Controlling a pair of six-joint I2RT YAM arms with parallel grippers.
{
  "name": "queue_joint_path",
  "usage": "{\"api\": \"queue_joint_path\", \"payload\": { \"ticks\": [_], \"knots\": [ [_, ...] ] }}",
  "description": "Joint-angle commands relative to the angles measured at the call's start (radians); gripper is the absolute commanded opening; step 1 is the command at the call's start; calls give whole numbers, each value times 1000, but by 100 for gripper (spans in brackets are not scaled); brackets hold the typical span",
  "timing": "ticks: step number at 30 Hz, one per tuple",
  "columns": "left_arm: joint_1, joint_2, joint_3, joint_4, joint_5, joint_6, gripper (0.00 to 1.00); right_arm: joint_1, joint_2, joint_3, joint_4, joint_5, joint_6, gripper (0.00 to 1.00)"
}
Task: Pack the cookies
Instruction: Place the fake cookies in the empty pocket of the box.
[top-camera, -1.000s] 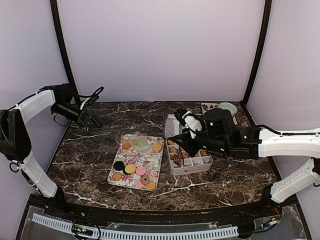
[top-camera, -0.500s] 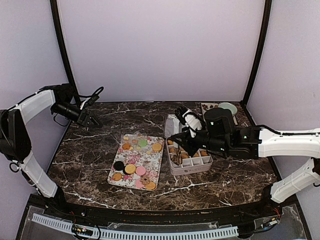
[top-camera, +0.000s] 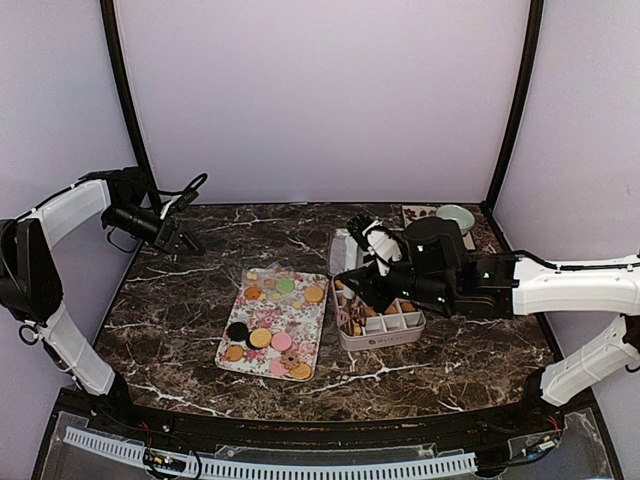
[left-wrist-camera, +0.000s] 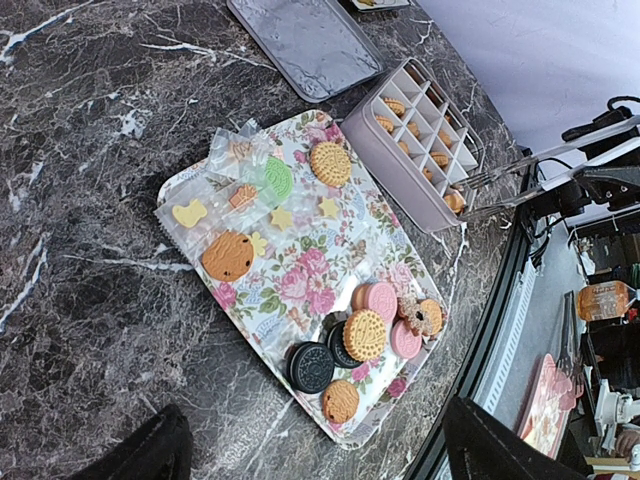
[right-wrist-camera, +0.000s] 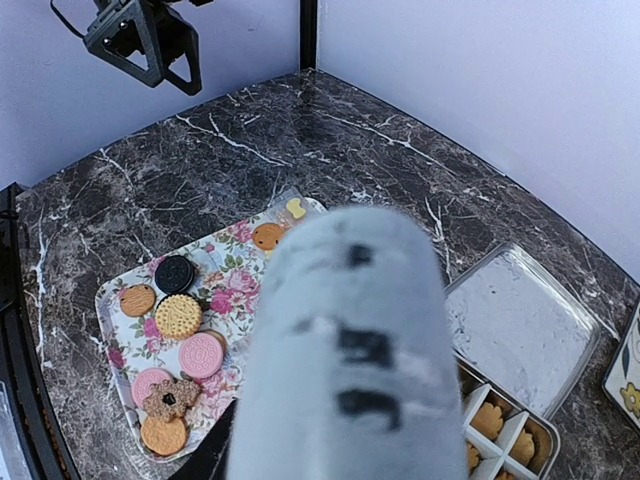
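Note:
Cookies (top-camera: 262, 338) lie on a floral tray (top-camera: 300, 310) mid-table: tan, pink, green and dark ones. They also show in the left wrist view (left-wrist-camera: 365, 333) and the right wrist view (right-wrist-camera: 180, 315). More tan cookies (left-wrist-camera: 400, 105) fill a divided box (top-camera: 380, 330) to the tray's right. My right gripper (top-camera: 385, 280) is over the box, holding metal tongs (left-wrist-camera: 505, 180). Their white handle (right-wrist-camera: 350, 350) blocks part of the right wrist view. My left gripper (top-camera: 175, 240) is open and empty, raised at the far left.
The box's grey lid (top-camera: 345, 250) lies behind the box. A green bowl (top-camera: 456, 215) and a small card (top-camera: 418, 213) sit at the back right corner. The dark frame posts stand at both back corners.
My right gripper with the tongs has stayed over the box's left end. The left arm has not moved.

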Motion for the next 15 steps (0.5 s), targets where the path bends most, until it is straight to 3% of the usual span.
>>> {"api": "queue_joint_path", "payload": {
  "ticks": [1, 15],
  "knots": [
    [5, -17, 4, -10, 19, 0, 90, -3, -32, 0, 50, 18, 0, 40],
    [4, -15, 2, -10, 14, -2, 90, 49, 12, 133, 61, 5, -45, 39]
  ]
}}
